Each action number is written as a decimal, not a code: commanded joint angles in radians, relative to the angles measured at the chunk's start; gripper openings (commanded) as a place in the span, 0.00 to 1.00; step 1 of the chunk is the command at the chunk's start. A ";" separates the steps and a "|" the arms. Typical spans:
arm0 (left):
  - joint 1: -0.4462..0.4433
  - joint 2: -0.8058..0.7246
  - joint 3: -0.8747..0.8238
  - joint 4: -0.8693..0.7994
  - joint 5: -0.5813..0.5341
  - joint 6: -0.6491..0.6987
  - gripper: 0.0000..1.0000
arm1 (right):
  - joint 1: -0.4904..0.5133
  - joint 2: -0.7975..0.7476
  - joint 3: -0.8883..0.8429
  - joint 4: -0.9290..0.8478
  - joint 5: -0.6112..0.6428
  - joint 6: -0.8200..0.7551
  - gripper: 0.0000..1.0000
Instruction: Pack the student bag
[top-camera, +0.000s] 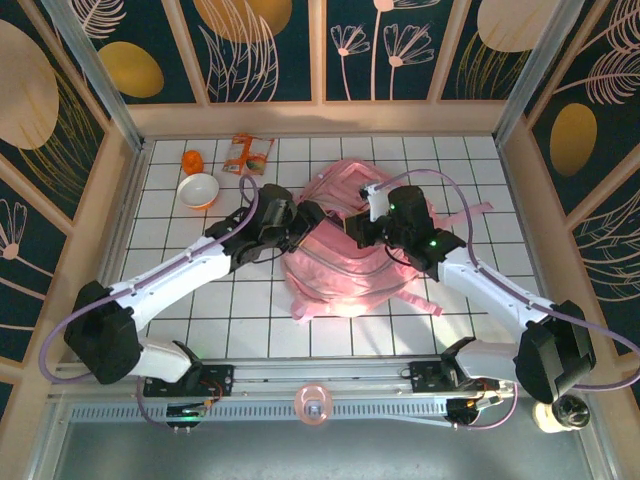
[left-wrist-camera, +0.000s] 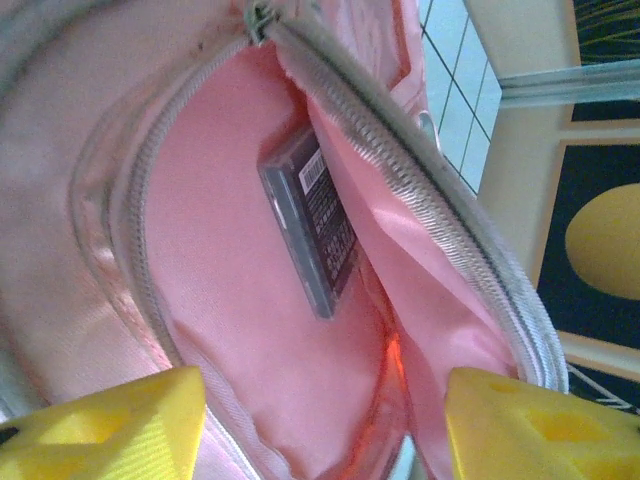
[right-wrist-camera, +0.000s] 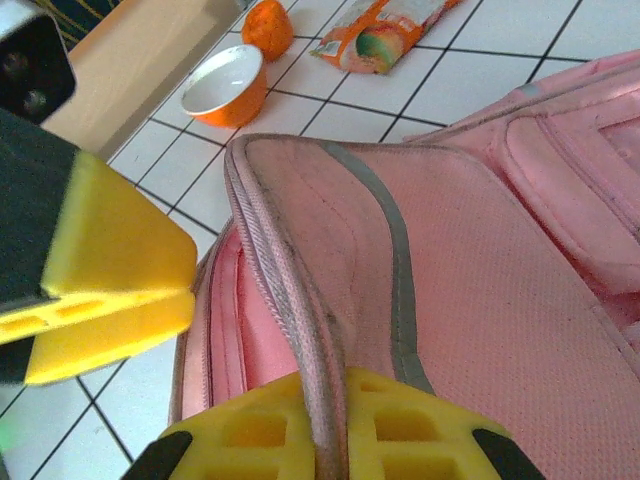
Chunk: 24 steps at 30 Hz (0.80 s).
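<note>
The student bag (top-camera: 340, 275), a large pink backpack, lies mid-table with its main opening held apart. My right gripper (right-wrist-camera: 325, 432) is shut on the zip edge of the flap (right-wrist-camera: 290, 290), lifting it. My left gripper (left-wrist-camera: 325, 440) is open at the mouth of the bag, with nothing between its yellow fingers (left-wrist-camera: 110, 430). Beyond them, a dark grey flat box with a barcode (left-wrist-camera: 310, 225) lies inside against the pink lining. From above, the left gripper (top-camera: 308, 216) and right gripper (top-camera: 358, 228) meet at the bag's upper left.
An orange bowl (top-camera: 198, 189), a small orange fruit (top-camera: 192, 160) and an orange snack packet (top-camera: 247, 153) lie at the back left. They also appear in the right wrist view: bowl (right-wrist-camera: 228, 85), packet (right-wrist-camera: 385, 30). Wooden walls enclose the tiled table (top-camera: 240, 310).
</note>
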 joint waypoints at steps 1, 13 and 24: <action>0.007 -0.084 -0.058 0.044 -0.070 0.111 0.68 | -0.020 -0.065 0.041 0.011 -0.120 -0.020 0.00; 0.128 -0.114 -0.128 0.231 -0.018 0.382 0.75 | -0.021 -0.197 -0.077 -0.099 -0.190 0.136 0.52; 0.131 0.173 -0.023 0.260 0.149 0.538 0.62 | -0.171 -0.387 -0.211 -0.371 0.077 0.403 0.62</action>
